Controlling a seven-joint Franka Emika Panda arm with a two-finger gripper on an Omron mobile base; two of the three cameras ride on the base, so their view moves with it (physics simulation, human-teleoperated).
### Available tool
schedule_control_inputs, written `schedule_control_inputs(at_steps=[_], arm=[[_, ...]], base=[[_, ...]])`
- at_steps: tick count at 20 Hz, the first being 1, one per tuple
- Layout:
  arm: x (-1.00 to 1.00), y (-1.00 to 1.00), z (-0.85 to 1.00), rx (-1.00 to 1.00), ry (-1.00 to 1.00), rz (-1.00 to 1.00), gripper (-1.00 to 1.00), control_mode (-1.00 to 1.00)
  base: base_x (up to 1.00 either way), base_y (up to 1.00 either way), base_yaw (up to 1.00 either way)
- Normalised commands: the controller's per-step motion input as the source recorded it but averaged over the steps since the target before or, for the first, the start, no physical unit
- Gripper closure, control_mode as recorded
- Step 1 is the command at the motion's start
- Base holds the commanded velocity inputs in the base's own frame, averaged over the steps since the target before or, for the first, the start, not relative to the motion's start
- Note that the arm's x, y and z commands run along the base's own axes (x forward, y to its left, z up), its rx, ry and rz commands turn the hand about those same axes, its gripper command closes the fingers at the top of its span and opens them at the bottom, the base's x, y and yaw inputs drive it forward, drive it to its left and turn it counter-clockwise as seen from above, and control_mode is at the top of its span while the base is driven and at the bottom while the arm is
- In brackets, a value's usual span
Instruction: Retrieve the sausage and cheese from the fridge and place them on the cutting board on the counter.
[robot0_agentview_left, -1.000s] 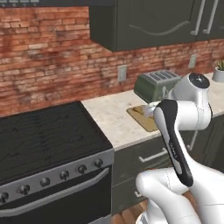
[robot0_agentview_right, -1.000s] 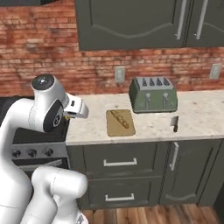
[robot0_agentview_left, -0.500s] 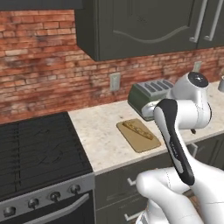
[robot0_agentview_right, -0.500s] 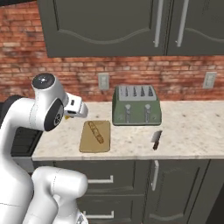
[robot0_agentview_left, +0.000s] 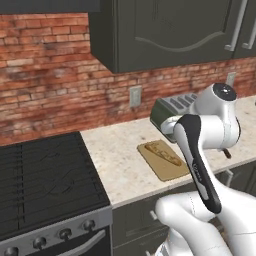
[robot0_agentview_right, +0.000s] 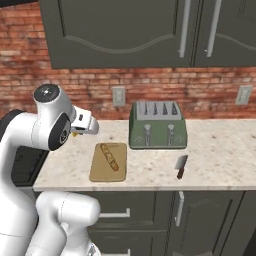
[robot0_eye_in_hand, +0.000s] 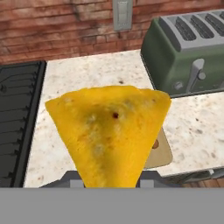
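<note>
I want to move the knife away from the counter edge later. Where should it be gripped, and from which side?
Grip the knife at its dark handle, the end nearest the counter front edge, coming straight down from above. It lies flat, blade toward the toaster, so only its narrow sides offer a hold.

We see even, soft rendered light and no glare; the worktop (robot0_agentview_right: 215, 155) stays bright, cabinets (robot0_agentview_right: 120, 35) dim, and the cheese (robot0_eye_in_hand: 109, 131) near the lens looks softly blurred.
</note>
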Motion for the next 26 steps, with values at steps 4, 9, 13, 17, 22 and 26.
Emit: schedule_control_inputs(at_steps=[4, 9, 13, 17, 22, 26], arm=[[0.0, 0.0, 0.0, 0.0, 0.0, 0.0, 1.0, 1.0], [0.0, 0.0, 0.0, 0.0, 0.0, 0.0, 1.0, 1.0], [0.0, 0.0, 0.0, 0.0, 0.0, 0.0, 1.0, 1.0], [0.0, 0.0, 0.0, 0.0, 0.0, 0.0, 1.0, -1.0], [0.0, 0.0, 0.0, 0.0, 0.0, 0.0, 1.0, -1.0], [0.0, -0.02, -0.09, 0.0, 0.0, 0.0, 1.0, -1.0]], base=[[0.07, 0.0, 0.0], [0.0, 0.0, 0.0], [0.0, 0.0, 0.0], [0.0, 0.0, 0.0], [0.0, 0.0, 0.0], [0.0, 0.0, 0.0]])
